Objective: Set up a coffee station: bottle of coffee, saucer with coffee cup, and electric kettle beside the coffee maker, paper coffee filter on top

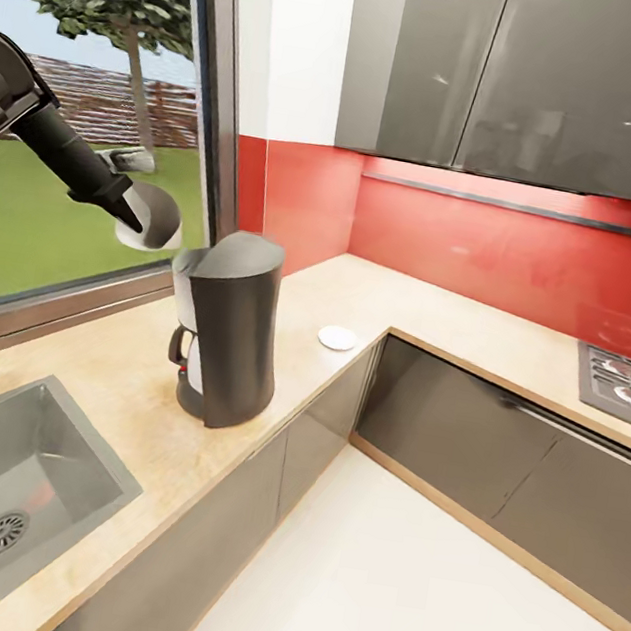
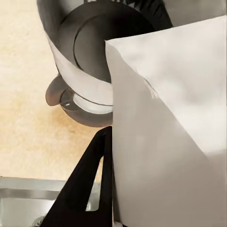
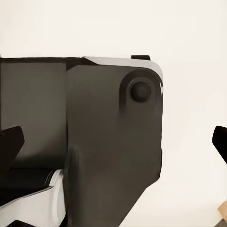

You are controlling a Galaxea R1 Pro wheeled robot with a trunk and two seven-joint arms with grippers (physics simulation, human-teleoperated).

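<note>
Countertop carries the coffee maker, standing upright near the corner. Beyond it lies the small white saucer, well apart from it. Left gripper hangs just above the maker's window side, clamped on the paper coffee filter (a white cone in the wrist view). Right gripper has its fingertips spread wide apart, holding nothing. A sink sits nearer than the maker.

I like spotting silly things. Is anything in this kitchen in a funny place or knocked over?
Nothing is knocked over or spilled. The coffee maker stands upright on the countertop, and the white saucer lies flat beside it. The left tool holds a paper coffee filter above the coffee maker; it is not yet set down.
</note>
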